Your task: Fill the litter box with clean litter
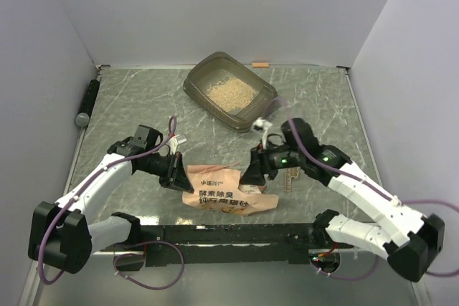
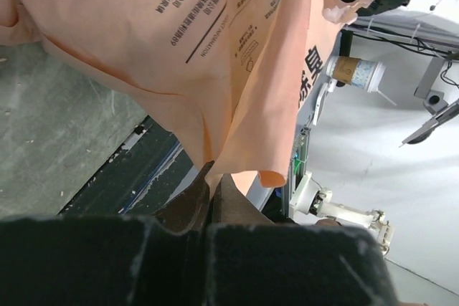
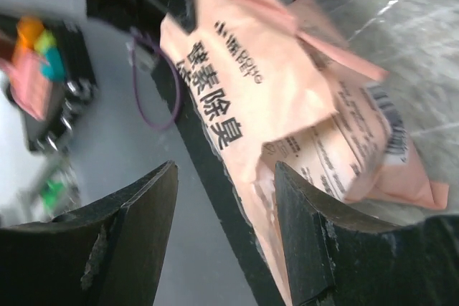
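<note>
The grey-brown litter box (image 1: 269, 93) stands at the back centre with pale tan litter (image 1: 229, 91) inside. The pink bag (image 1: 228, 195) hangs limp near the front rail between my two grippers. My left gripper (image 1: 179, 174) is shut on the bag's left edge; in the left wrist view the fingers (image 2: 213, 177) pinch the pink plastic (image 2: 215, 41). My right gripper (image 1: 252, 171) is at the bag's right edge with its jaws open; in the right wrist view (image 3: 226, 177) the bag (image 3: 265, 98) lies past the wide-apart fingers, one edge against the right finger.
A black cylinder (image 1: 88, 102) lies along the left wall. A small orange piece (image 1: 259, 64) lies at the back wall behind the litter box. The black front rail (image 1: 237, 233) runs between the arm bases. White walls enclose the table.
</note>
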Tool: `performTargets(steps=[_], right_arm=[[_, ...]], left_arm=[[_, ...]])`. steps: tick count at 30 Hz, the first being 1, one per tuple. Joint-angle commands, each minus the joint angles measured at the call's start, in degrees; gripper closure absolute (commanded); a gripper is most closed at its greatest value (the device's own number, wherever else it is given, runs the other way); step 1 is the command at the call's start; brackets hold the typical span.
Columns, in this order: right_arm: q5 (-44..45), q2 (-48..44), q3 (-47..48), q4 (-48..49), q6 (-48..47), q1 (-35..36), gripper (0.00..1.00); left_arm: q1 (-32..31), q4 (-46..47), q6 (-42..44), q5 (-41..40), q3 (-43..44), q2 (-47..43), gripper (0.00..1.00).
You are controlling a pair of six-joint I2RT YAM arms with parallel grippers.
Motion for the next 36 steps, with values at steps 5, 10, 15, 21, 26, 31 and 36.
performTargets(steps=[5, 10, 15, 21, 26, 31, 36], right_arm=[[14.2, 5.4, 6.1, -4.3, -12.1, 16.8, 0.37], [21.4, 7.2, 6.3, -6.8, -15.1, 21.9, 0.37], [25.1, 6.3, 4.9, -6.5, -15.3, 26.0, 0.37], [28.4, 6.9, 4.1, -6.4, -15.2, 28.6, 0.37], [35.8, 7.3, 4.6, -6.3, -14.9, 31.7, 0.37], [39.8, 7.2, 5.9, -6.3, -15.5, 33.9, 0.37], [42.1, 9.1, 7.2, -6.5, -15.5, 37.0, 0.37]], left_arm=[[-0.2, -0.8, 0.2, -4.1, 1.7, 0.7, 0.99], [-0.2, -1.1, 0.2, -4.2, 1.8, 1.0, 0.99], [-0.2, -1.2, 0.1, -4.3, 1.8, 1.1, 0.99], [-0.2, -1.4, 0.1, -4.2, 2.2, 1.8, 0.99], [-0.2, -1.4, 0.2, -4.3, 2.5, 2.4, 0.99], [-0.2, -1.4, 0.2, -4.2, 2.6, 2.6, 0.99], [-0.2, -1.3, 0.3, -4.2, 2.7, 2.9, 0.99]])
